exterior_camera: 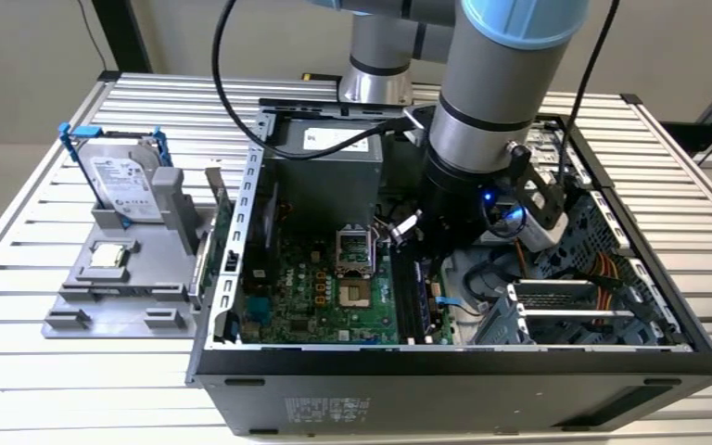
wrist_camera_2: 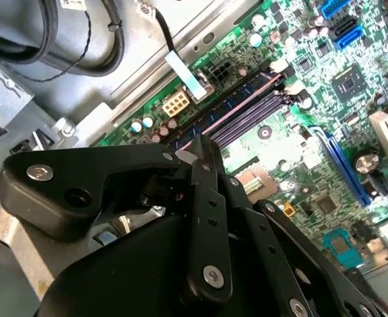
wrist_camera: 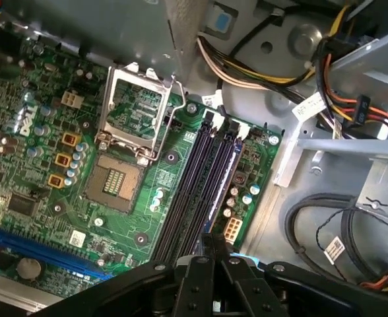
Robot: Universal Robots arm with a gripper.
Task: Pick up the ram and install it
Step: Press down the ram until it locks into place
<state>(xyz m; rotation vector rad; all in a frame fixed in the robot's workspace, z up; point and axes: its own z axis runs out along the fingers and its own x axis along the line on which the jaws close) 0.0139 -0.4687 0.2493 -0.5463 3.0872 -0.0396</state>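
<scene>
- Currently the gripper (wrist_camera: 210,254) sits low inside the open computer case (exterior_camera: 455,366), over the memory slots (wrist_camera: 197,185) beside the open processor socket (wrist_camera: 136,109).
- Jaws pinched nearly together on the ram (wrist_camera: 222,175), a thin dark stick standing edgewise in a slot.
- Hard drive (exterior_camera: 121,176) stands upright in the grey holder (exterior_camera: 108,297) outside the case.

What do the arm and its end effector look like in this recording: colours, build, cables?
The arm is made of silver-grey tubes with light blue joint caps and a black wrist section showing a small blue light. Black cables loop along it. The end effector is matte black, built from flat linkage plates joined by silver screws.
</scene>
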